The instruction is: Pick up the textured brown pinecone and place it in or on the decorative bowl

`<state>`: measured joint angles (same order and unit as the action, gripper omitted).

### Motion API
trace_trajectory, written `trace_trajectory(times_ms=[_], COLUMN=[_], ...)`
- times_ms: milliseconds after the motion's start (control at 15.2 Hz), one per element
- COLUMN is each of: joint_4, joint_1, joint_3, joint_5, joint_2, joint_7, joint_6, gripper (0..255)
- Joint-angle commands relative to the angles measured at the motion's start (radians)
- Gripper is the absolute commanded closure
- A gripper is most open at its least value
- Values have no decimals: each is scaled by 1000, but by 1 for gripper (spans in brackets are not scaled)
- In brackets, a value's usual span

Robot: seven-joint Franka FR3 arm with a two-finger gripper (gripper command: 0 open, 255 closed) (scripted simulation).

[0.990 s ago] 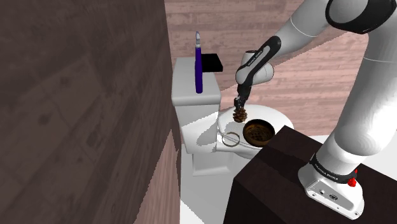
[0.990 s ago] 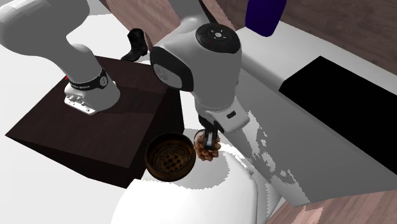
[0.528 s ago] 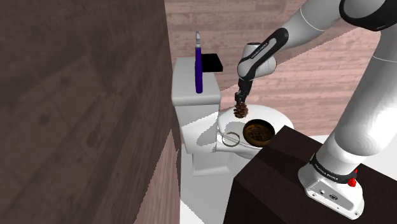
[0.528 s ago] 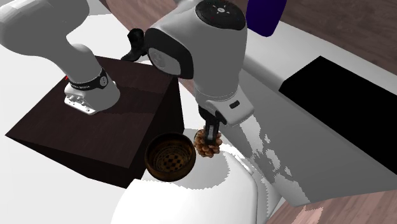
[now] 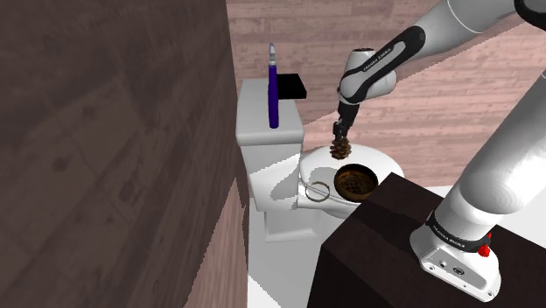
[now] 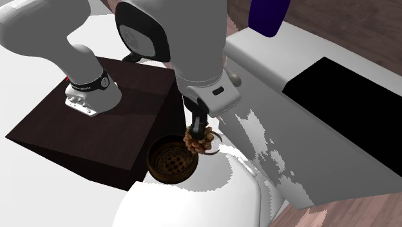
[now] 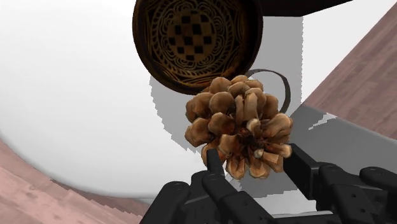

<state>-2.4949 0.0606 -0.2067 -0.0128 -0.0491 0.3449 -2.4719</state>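
So far, pickup looks done: claw (image 7: 254, 162) closed tight on the brown pinecone (image 7: 238, 124), held clear of the white toilet lid (image 7: 76, 95); patterned bowl (image 7: 197, 35) just beyond the claw, lower down, placing not yet done.

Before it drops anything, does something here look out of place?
Nothing spilled or broken. Oddly, the patterned bowl sits on a white toilet lid, and a purple stick stands upright on the tank.
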Motion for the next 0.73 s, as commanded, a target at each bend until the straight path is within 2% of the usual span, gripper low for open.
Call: trace_trajectory(times_ms=[0, 528, 660], joint_4=[-69, -308, -324], joint_1=[16, 127, 134], joint_3=[-13, -60, -65], joint_5=[24, 149, 155], joint_2=[-71, -406, -412], joint_7=[9, 55, 60], joint_6=[0, 92, 81], gripper=[255, 255, 255])
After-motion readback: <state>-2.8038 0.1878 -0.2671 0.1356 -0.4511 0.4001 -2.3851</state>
